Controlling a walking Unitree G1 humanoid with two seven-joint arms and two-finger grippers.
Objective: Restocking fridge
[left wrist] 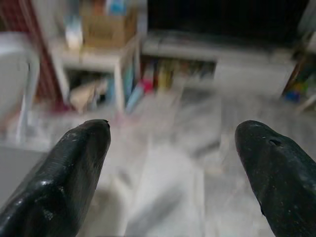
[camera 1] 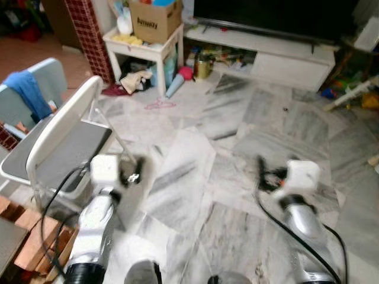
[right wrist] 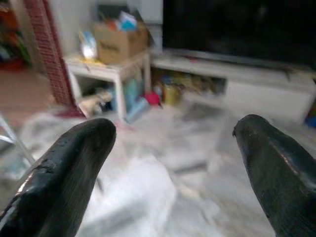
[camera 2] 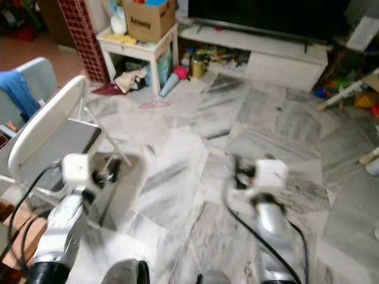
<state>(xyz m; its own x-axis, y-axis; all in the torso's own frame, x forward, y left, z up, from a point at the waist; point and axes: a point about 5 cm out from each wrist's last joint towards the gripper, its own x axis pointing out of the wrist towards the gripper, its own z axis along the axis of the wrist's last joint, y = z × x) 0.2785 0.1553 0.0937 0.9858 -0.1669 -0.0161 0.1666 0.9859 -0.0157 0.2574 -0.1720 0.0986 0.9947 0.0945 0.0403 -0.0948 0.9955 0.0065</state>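
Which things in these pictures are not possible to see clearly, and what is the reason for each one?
- Print on the cardboard box: blurred in the wrist views, unreadable there.
- Items on the shelf under the TV stand: too small and blurred to identify.
- Left tool and right tool: fingers wide apart in the wrist views, with the room behind them smeared.
- Blue cloth on the far chair: cut off by the left edge.

White folding chair (camera 1: 65,127), cardboard box (camera 1: 155,19) on small white table (camera 1: 142,50), low TV bench (camera 1: 278,56), marble floor (camera 1: 195,171)
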